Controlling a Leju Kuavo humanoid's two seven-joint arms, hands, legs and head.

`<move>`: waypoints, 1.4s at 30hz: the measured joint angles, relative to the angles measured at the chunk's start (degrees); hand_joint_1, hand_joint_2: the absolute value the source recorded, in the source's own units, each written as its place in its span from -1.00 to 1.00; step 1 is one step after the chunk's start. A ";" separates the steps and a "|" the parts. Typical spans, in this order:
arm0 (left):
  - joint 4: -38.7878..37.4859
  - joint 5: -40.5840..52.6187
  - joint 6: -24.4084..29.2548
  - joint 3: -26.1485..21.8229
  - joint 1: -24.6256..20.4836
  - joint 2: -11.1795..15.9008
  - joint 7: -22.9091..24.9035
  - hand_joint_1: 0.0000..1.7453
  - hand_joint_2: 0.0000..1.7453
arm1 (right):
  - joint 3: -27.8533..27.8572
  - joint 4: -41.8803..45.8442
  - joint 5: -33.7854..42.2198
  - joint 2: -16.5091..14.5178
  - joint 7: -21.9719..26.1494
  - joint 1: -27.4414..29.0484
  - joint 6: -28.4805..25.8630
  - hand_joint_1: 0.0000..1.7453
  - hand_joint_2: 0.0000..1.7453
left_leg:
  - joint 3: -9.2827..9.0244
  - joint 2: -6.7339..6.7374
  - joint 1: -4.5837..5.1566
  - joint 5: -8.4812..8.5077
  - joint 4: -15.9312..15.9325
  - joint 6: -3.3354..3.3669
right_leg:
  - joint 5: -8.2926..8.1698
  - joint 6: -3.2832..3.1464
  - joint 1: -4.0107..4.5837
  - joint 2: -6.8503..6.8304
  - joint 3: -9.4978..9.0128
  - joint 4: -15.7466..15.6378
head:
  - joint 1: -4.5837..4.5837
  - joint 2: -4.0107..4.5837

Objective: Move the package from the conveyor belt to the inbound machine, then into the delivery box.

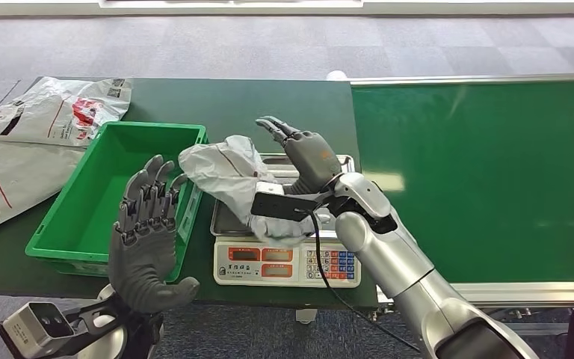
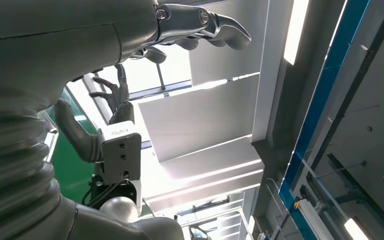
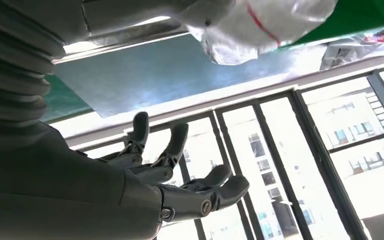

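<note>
A crumpled white plastic package [image 1: 232,178] lies on the steel tray of the inbound machine [image 1: 287,263], a scale with red displays, and droops over the tray's left edge toward the green delivery box [image 1: 90,217]. My right hand [image 1: 305,153] hovers over the tray just right of the package, fingers apart and holding nothing. The right wrist view shows that right hand [image 3: 180,175] spread, with the package [image 3: 265,25] apart from its fingers. My left hand [image 1: 146,228] is raised in front of the box's near right corner, fingers [image 2: 200,22] spread and empty.
The green conveyor belt [image 1: 478,172] runs along the right, with nothing on it. More printed white mail bags [image 1: 30,138] lie on the dark table to the left of the box. A black cable [image 1: 329,284] hangs from my right wrist across the scale's keypad.
</note>
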State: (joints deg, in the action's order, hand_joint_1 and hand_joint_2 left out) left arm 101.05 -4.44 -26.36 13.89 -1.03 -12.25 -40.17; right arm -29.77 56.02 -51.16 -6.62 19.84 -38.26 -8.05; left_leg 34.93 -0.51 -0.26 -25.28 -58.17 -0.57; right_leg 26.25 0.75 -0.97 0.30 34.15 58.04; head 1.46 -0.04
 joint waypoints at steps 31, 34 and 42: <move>-7.19 63.02 37.48 1.93 -6.86 3.86 14.45 -1.00 1.00 | 15.87 14.93 28.10 0.79 -0.60 3.97 3.37 -1.00 -1.00 | -0.04 0.16 0.00 0.03 -0.02 -0.04 | -0.13 -0.09 -0.01 0.16 0.10 -0.01 | 0.00 0.00; -8.64 58.35 37.86 2.24 -7.59 4.17 14.71 -1.00 1.00 | 16.52 16.55 28.13 0.90 -0.65 4.70 3.34 -1.00 -1.00 | -0.04 0.23 0.00 0.03 -0.02 -0.04 | -0.15 -0.10 -0.01 0.22 0.15 -0.01 | 0.01 0.00; -14.17 63.42 36.02 4.75 -12.30 5.17 18.13 -1.00 1.00 | 17.45 19.27 25.79 0.92 0.03 6.29 0.50 -1.00 1.00 | 0.01 0.00 0.00 0.11 -0.06 0.02 | -0.12 -0.05 0.00 -0.02 0.22 -0.03 | 0.01 0.00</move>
State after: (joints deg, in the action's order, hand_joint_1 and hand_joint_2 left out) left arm 86.88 58.99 9.66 18.64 -13.32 -7.08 -22.04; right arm -12.32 75.29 -25.37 -5.70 19.87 -31.97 -7.56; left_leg 34.94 -0.52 -0.26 -25.17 -58.23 -0.55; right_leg 26.13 0.70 -0.97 0.28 34.37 58.01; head 1.48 -0.04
